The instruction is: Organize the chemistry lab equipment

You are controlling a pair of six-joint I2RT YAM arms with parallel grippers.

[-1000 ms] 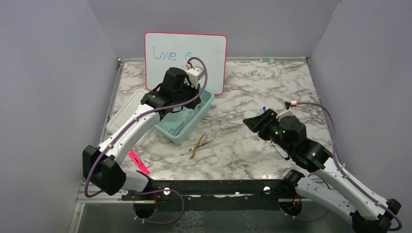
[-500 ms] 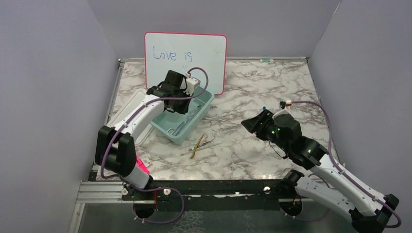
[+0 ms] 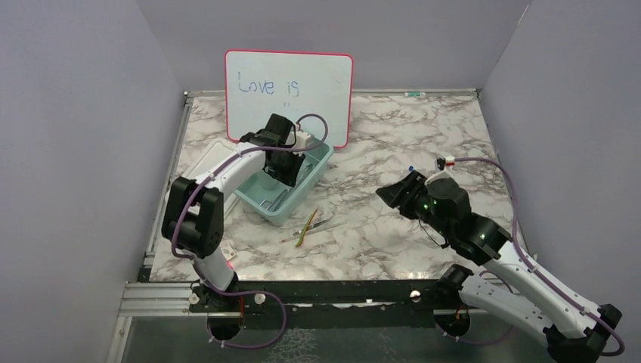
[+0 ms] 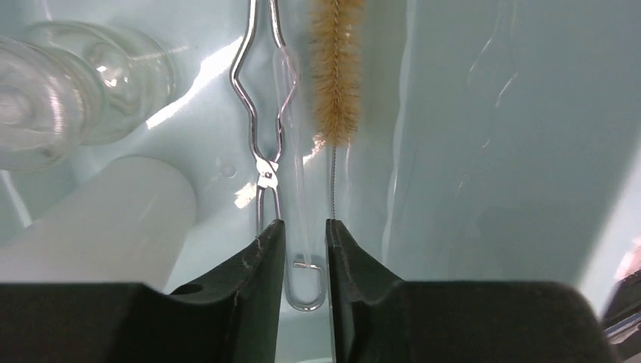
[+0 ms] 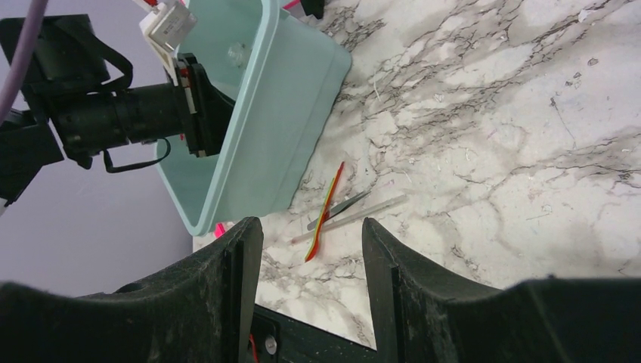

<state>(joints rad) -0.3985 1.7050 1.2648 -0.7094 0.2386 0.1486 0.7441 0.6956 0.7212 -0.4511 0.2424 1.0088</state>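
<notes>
My left gripper [image 3: 289,174] reaches down into the teal bin [image 3: 320,160]. In the left wrist view its jaws [image 4: 302,227] stand slightly apart, open, with the looped handle end of the metal tongs [image 4: 305,291] lying on the bin floor between them. Also in the bin are a clear tube, the brown bristle brush [image 4: 335,68], the glass flask [image 4: 60,91] and the white bottle [image 4: 106,219]. My right gripper [image 5: 311,223] hovers open and empty over the table, right of a red-yellow strip [image 5: 326,200], metal tweezers [image 5: 342,208] and a clear rod [image 5: 363,212].
The pink-framed whiteboard [image 3: 289,83] stands behind the bin. A white lid [image 3: 196,170] lies left of it. A pink marker [image 3: 221,259] lies near the front edge by the left arm's base. A small blue-tipped item [image 3: 410,168] peeks out behind my right gripper.
My left arm has swung forward and lowered its gripper into the bin, and its jaws have parted slightly. The right arm has barely moved.
</notes>
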